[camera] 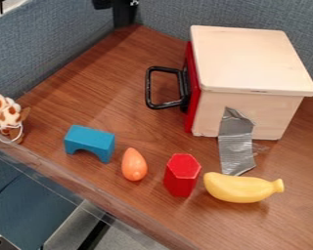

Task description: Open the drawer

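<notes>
At the far left, a white plush toy with orange-brown patches sits by the near edge of the bench, a pale loop of string around its lower part. A blue-grey fabric partition rises behind it. Next comes a blue arch block, its hollow turned toward the near edge. Farther back, in the corner, is part of my black gripper. To the right of the blue block lies an orange, egg-like toy (rather pointed at its far end).

Then comes the drawer, set in the left side of a pale wooden box. Its red front sits close against the box, so it looks shut, and its black handle juts out to the left. I cannot tell how far apart the jaws are, or whether they have hold of anything.

Nearer the camera, a red six-sided block stands upright. Grey tape runs from the box's near side down onto the bench (a bit crumpled, too). At its lower end lies a yellow toy banana, just right of the red block, with its stem pointing right.
</notes>
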